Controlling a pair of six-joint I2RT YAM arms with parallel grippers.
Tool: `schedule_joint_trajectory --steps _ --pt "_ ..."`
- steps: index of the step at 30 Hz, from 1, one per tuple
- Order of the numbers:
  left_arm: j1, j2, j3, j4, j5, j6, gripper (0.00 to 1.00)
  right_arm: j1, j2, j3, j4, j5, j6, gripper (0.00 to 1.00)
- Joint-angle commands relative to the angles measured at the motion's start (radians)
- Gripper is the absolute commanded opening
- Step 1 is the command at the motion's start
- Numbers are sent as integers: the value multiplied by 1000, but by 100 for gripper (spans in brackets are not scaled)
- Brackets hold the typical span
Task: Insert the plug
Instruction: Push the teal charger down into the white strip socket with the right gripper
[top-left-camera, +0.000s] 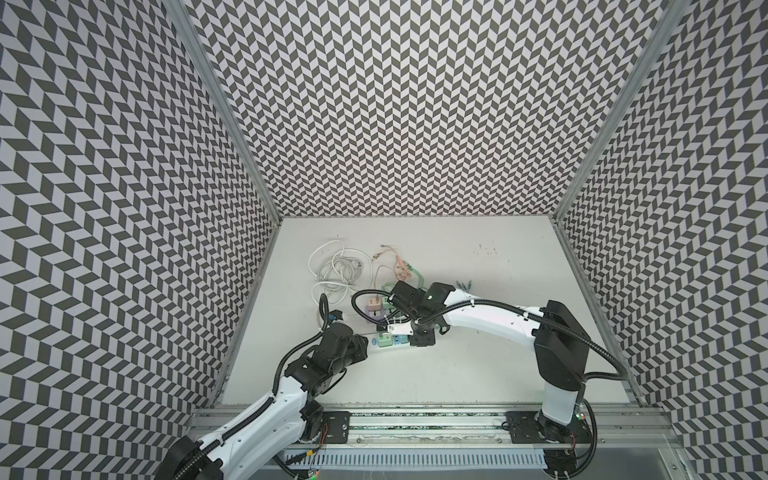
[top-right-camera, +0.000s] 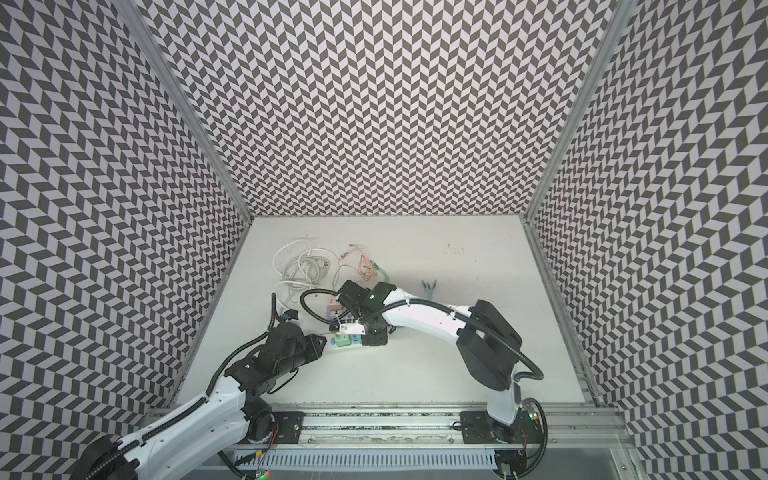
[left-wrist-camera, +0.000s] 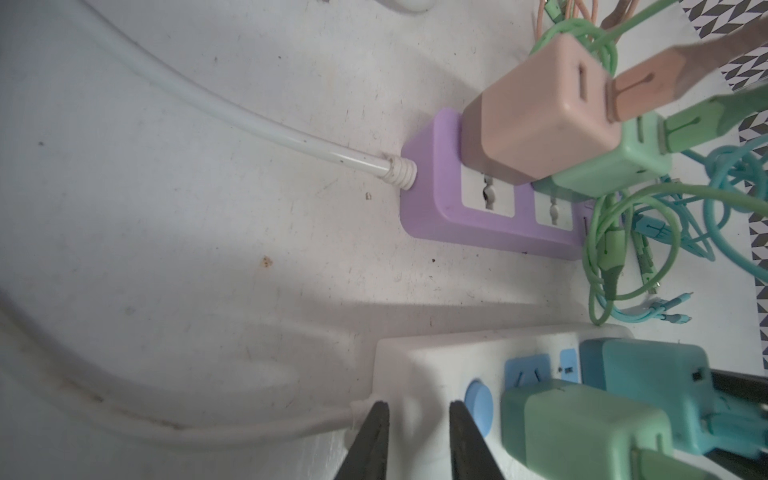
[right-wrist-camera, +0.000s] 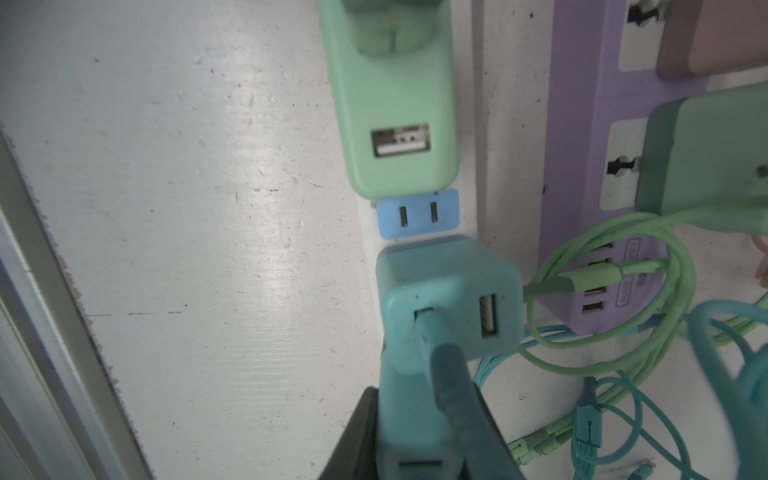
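This booth is lined with grey-and-white chevron panels (top-left-camera: 415, 104), and the tabletop (top-left-camera: 478, 374) is a matte white board, scuffed and speckled with little dark nicks. Two power strips lie side by side on it. One is a glossy white power strip (left-wrist-camera: 432, 357) with pale blue socket faces and a round blue button (left-wrist-camera: 478, 401). The other is a rounded lilac strip (left-wrist-camera: 440, 216) with white socket insets. Everything sitting on them is smooth pastel plastic with soft corners: a mint charger (right-wrist-camera: 395, 104) and a teal charger cube (right-wrist-camera: 449, 282) on the white one, a dusty pink cube (left-wrist-camera: 536, 116) on the lilac one. Thin rubbery green and teal cables (left-wrist-camera: 611, 270) loop beside them (a proper tangle), and a coil of white cord (top-left-camera: 332, 266) lies farther back. The teal USB plug (right-wrist-camera: 426, 328) has its tip in one of the two ports on the teal cube's face, and its body looks blurry and darker up close. The right gripper (right-wrist-camera: 419, 411) is clamped around it, with a black finger on either side. The left gripper (left-wrist-camera: 417, 405) has its fingers drawn in on the cord end of the white strip, just beside the button. I can't tell if it pinches or only presses.
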Motion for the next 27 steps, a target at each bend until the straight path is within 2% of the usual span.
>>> schedule_joint_trajectory --steps 1,27 --pt "7 -6 -14 26 -7 15 28 7 62 12 34 14 6 19" --pt "7 -21 -25 14 -26 12 27 7 116 -34 140 18 -6 20"
